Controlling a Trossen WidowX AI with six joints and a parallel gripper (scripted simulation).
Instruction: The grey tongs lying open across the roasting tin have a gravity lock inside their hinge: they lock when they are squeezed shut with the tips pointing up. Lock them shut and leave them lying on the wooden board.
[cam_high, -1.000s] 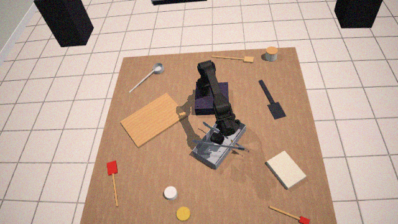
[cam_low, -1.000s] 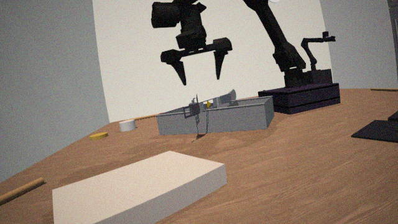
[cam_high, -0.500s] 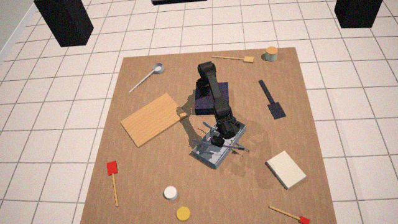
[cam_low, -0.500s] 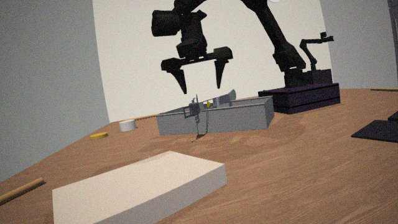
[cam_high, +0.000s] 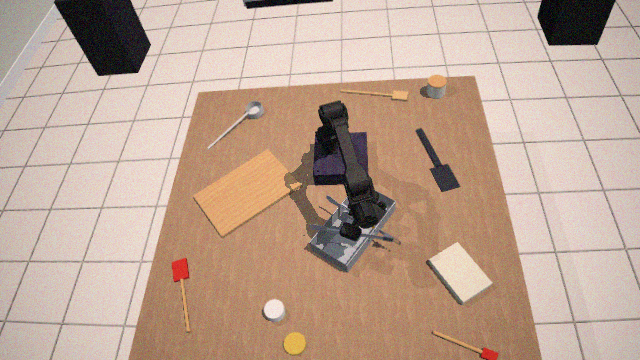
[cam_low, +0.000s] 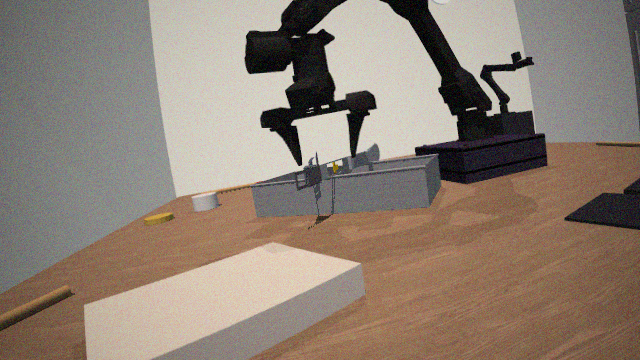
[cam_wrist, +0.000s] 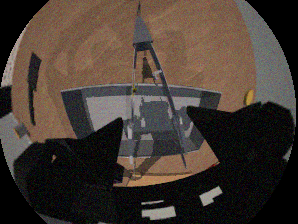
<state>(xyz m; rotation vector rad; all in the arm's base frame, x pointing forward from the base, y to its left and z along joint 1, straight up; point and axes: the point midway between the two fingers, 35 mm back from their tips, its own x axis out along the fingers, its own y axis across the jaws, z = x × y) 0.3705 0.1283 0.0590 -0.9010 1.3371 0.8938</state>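
The grey tongs lie open across the roasting tin. Their joined end sticks out past one long wall, and the two arms spread toward the side of the wooden board. My gripper is open and empty, pointing down over the tin, with its fingertips close above the rim. In the wrist view both tong arms show between the fingertips. The board lies flat to the left of the tin in the top view, with nothing on it. The arm hides part of the tin there.
A cream block lies right of the tin in the top view. A white cylinder and a yellow disc are in front. A black spatula lies right of the robot base, and a ladle behind the board.
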